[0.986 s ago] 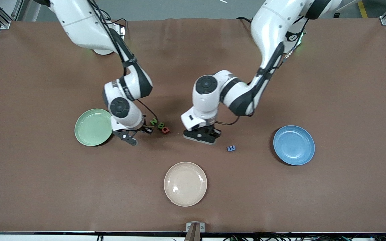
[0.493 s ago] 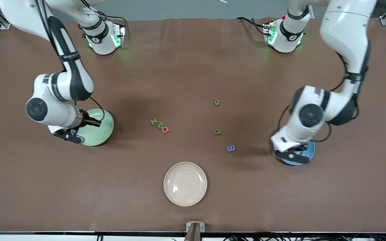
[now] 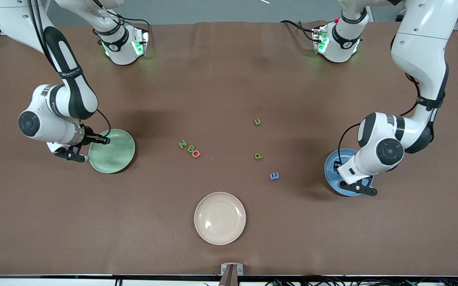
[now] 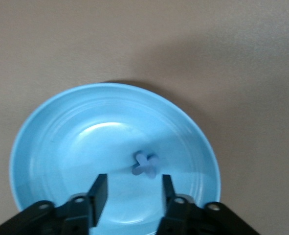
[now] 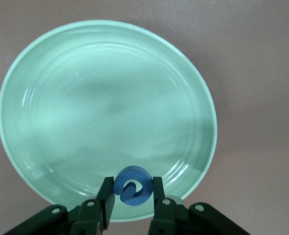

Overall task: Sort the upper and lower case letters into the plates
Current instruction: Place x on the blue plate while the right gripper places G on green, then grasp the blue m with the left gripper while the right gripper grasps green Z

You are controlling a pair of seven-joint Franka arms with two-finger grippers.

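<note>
The chief risk lies with the right hand. It hangs over the rim of the mint green plate, at the edge toward the right arm's end of the surface, not over the middle. If it lets go here, the blue round letter could strike the rim and bounce out onto the surface. That letter sits pinched between the two fingers, which are clamped on its sides; the plate below looks empty.

The left hand hangs over the blue plate, fingers apart and holding nothing. A small pale blue letter lies in the plate just beside the fingertips, seemingly free of them, though contact is hard to rule out. A careless lift could brush the piece and flick it out of the shallow dish.

Six letters lie on the surface between the two plates: a green N, a green B and a red-pink Q in a tight row nearer the mint green plate, then a green u, a green p and a blue E nearer the blue plate. The close-packed row may cause a double pick or a nudge. The cream-beige plate sits empty, nearer the front camera than the Q.
</note>
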